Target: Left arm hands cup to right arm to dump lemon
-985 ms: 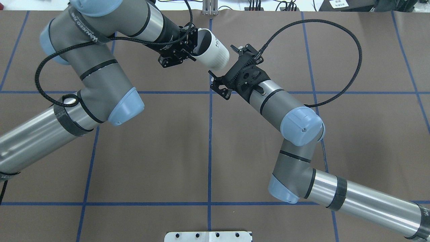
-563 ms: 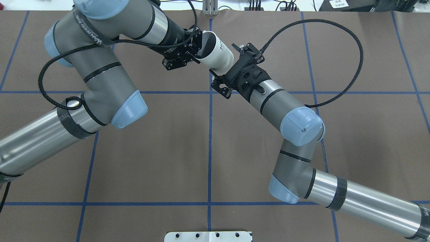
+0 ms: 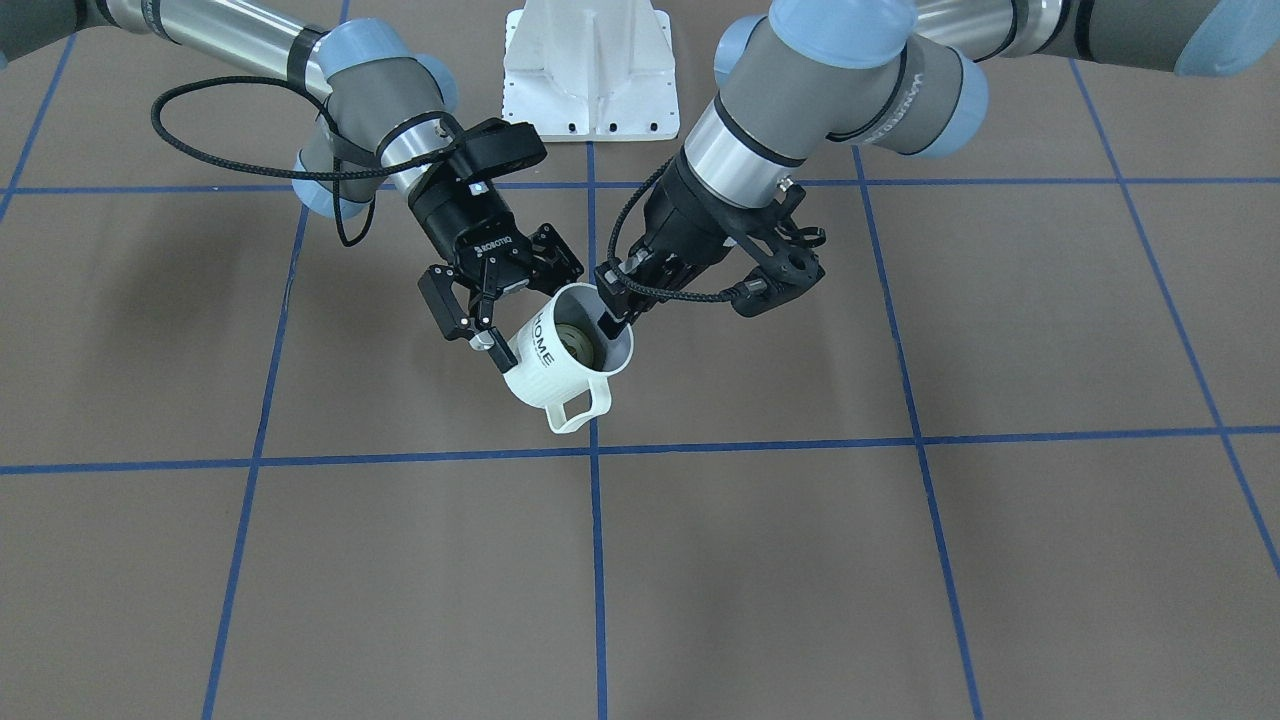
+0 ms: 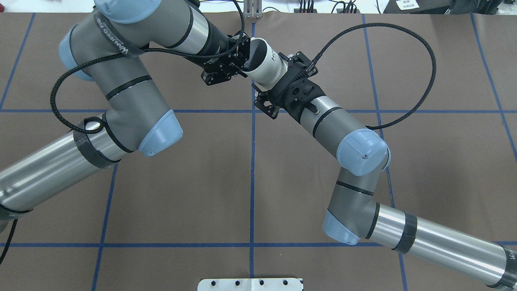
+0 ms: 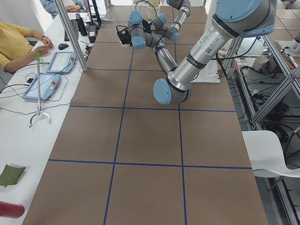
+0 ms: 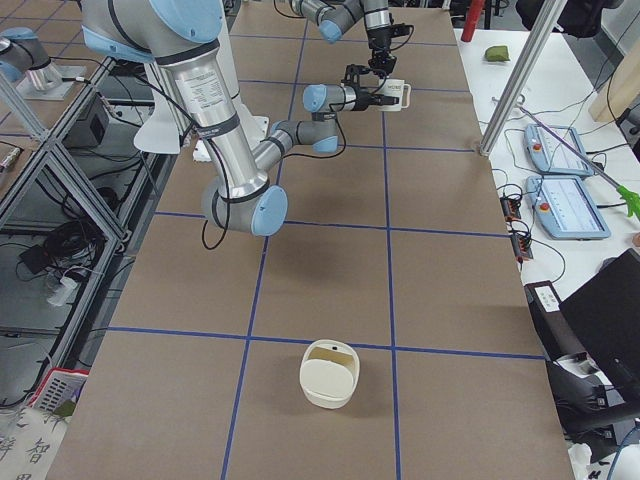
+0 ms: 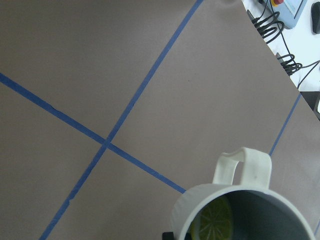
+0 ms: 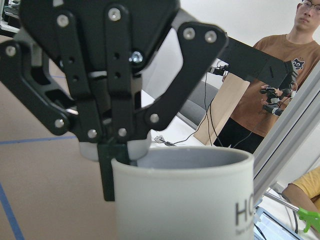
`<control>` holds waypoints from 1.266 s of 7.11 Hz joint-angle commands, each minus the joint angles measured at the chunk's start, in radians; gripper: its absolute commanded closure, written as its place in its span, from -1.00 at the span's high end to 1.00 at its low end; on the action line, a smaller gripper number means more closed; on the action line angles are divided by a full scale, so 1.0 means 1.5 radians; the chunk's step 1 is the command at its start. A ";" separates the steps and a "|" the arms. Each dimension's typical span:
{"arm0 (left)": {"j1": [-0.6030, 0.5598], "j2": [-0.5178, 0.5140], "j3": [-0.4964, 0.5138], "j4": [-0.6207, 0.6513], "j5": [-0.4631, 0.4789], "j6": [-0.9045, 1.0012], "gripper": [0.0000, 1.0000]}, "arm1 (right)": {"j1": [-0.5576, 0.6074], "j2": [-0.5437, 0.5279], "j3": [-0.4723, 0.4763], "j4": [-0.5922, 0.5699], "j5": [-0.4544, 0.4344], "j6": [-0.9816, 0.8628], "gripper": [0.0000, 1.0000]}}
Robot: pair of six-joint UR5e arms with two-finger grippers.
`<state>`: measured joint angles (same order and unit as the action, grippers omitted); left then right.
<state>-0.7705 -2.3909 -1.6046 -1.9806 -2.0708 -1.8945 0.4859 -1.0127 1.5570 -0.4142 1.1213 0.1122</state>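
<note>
The white ribbed cup (image 3: pixel 560 385), lettered "HOME", hangs tilted above the table with its handle pointing away from the robot. My left gripper (image 3: pixel 612 315) is shut on its rim, one finger inside and one outside, as the right wrist view shows at the left gripper (image 8: pixel 117 150). The lemon (image 3: pixel 572 340) lies inside the cup; the lemon (image 7: pixel 212 225) also shows at the bottom of the left wrist view. My right gripper (image 4: pixel 271 73) is open, its fingers standing either side of the cup (image 4: pixel 264 66) body without closing on it.
A cream bowl-like container (image 6: pixel 329 373) sits on the brown table at the end on the robot's right. The white robot base plate (image 3: pixel 590 70) lies behind the arms. An aluminium post (image 6: pixel 520 75) and a side desk with people border the far edge.
My left arm has carried the cup to the right, into the gap between the right gripper's open fingers. The right arm has stayed in place.
</note>
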 commanded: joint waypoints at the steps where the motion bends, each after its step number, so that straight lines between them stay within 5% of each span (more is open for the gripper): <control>1: 0.000 -0.001 -0.003 0.005 0.000 0.000 -1.00 | 0.000 0.000 0.000 0.000 -0.001 -0.001 0.98; 9: 0.009 -0.001 -0.021 0.009 -0.004 0.000 -1.00 | 0.000 -0.003 -0.001 0.000 -0.016 -0.001 0.98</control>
<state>-0.7584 -2.3919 -1.6356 -1.9666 -2.0754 -1.8944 0.4863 -1.0166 1.5555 -0.4142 1.0968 0.1104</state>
